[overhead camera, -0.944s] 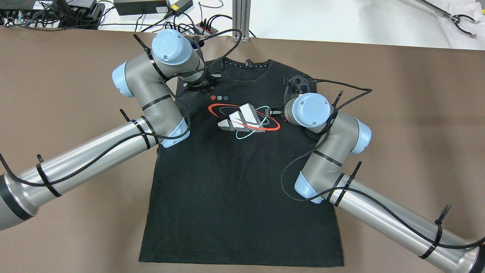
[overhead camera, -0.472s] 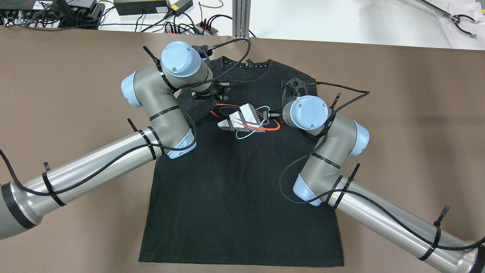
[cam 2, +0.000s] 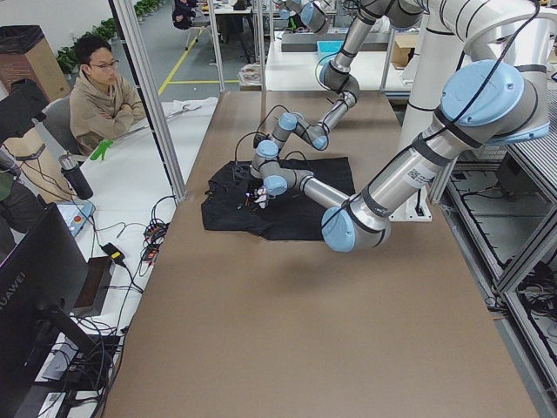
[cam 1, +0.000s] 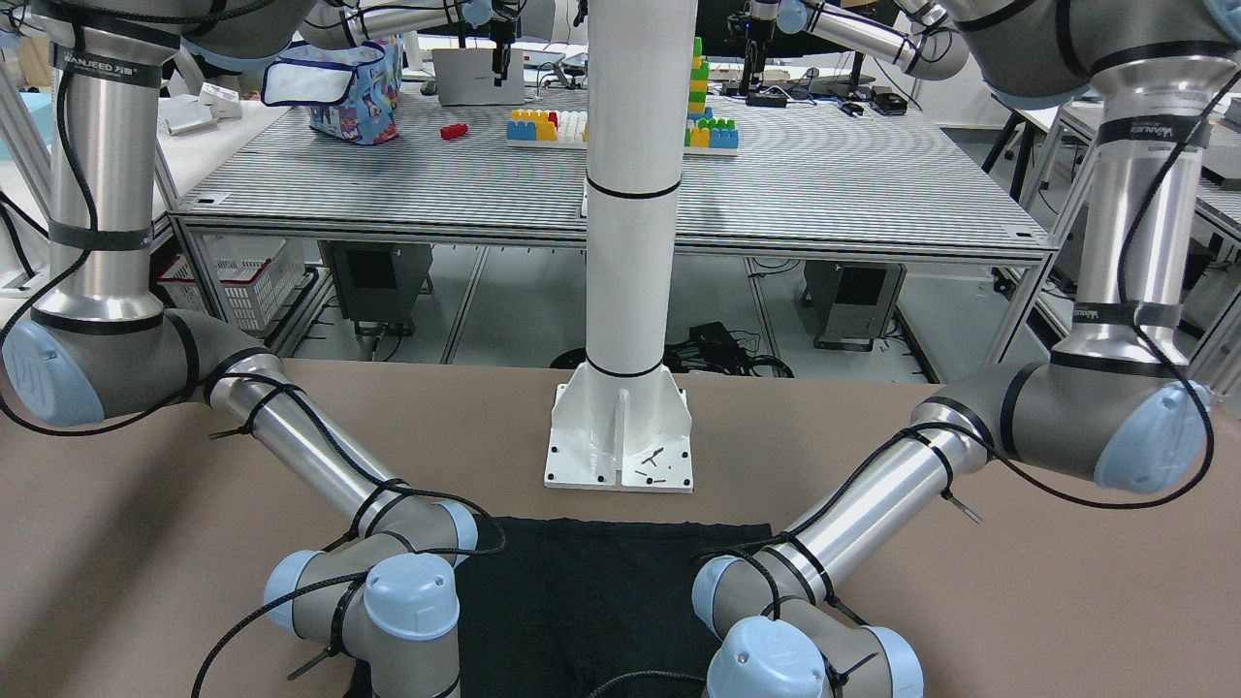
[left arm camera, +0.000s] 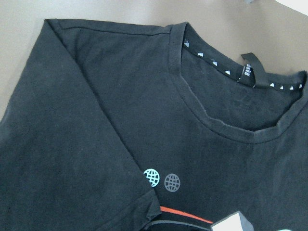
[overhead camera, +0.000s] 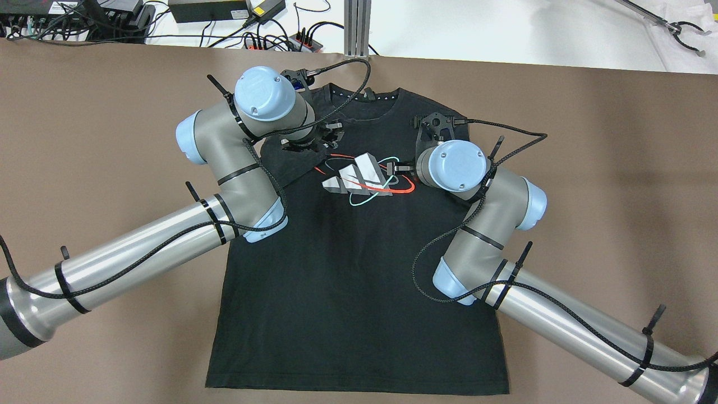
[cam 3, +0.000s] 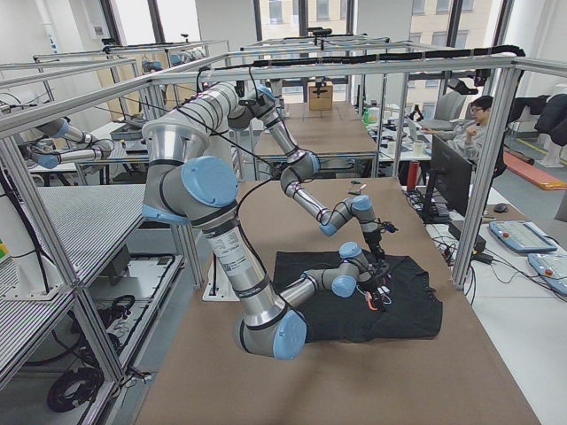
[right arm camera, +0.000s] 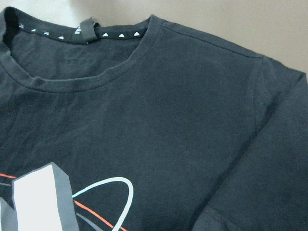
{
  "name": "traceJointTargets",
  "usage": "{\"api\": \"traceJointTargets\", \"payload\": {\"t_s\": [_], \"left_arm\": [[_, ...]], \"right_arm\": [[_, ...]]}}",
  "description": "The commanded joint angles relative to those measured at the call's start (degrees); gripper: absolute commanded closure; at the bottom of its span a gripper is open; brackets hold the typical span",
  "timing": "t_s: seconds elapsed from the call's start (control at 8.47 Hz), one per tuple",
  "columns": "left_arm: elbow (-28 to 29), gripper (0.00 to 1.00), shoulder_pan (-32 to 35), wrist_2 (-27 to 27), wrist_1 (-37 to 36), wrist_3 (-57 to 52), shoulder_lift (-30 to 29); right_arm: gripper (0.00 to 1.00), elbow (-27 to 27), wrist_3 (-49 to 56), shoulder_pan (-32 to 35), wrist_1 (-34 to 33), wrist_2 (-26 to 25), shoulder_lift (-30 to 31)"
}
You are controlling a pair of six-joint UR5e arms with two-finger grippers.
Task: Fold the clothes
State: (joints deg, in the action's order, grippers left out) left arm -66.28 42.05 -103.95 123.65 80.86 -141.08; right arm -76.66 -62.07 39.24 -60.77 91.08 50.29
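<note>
Left tool (overhead camera: 312,143) hangs low over the chest of the black T-shirt (overhead camera: 348,292), at the edge of the left-side sleeve (overhead camera: 291,161), which lies turned in and partly covers the print. The wrist hides its jaws, so I cannot tell if they are apart or closed on cloth. The right tool (overhead camera: 399,167), at the other end of the print, is just as unreadable. The shirt lies flat, front up, on the brown desk (overhead camera: 589,168), with its collar away from the robot. I judge that the sleeves are now folded inward. To do this well, lay each sleeve smooth, keep the crease straight along the body side, and let go only when the cloth rests on the shirt.
</note>
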Motion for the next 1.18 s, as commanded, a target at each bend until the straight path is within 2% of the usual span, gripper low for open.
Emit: {"api": "traceJointTargets", "payload": {"t_s": [0.0,0.12,0.24,0.35,0.47,0.59,0.71,0.83,0.94,1.06], "left_arm": [[-17.32,0.0,-5.02,3.57,-0.08,2.27,13.4],[-23.92,0.0,-6.79,3.76,-0.08,2.55,18.68],[-27.2,0.0,-8.89,6.89,-0.08,4.81,20.82],[-28.45,0.02,-11.61,10.23,-0.08,8.49,20.93],[-29.94,0.02,-12.51,10.17,-0.16,10.44,21.02],[-30.83,0.03,-13.21,9.83,-0.08,10.98,21.2],[-32.4,0.04,-15.48,10.17,-0.08,11.51,21.46],[-34.68,0.01,-16.81,10.35,-0.08,14.82,22.85],[-36.97,0.0,-18.74,13.48,-0.08,15.9,24.78],[-38.03,0.0,-22.59,20.74,-0.08,16.0,25.67]], "right_arm": [[0.06,-8.99,-6.98,-3.1,-1.45,0.41,5.13],[0.06,-15.74,-8.4,-5.2,-4.85,0.15,9.0],[0.06,-23.55,-10.94,-7.49,-9.41,-0.2,14.17],[0.07,-29.72,-12.71,-10.12,-10.5,-2.73,19.53],[0.06,-35.17,-14.73,-14.24,-10.43,-7.28,26.11],[0.06,-38.36,-19.79,-16.89,-10.42,-9.76,30.53],[0.06,-42.39,-22.8,-18.74,-10.42,-9.78,35.01],[0.06,-44.96,-26.23,-21.37,-9.82,-10.05,40.79],[0.06,-45.16,-30.52,-25.05,-7.81,-13.01,43.64],[0.06,-45.16,-34.22,-28.57,-5.35,-15.82,46.45]]}}
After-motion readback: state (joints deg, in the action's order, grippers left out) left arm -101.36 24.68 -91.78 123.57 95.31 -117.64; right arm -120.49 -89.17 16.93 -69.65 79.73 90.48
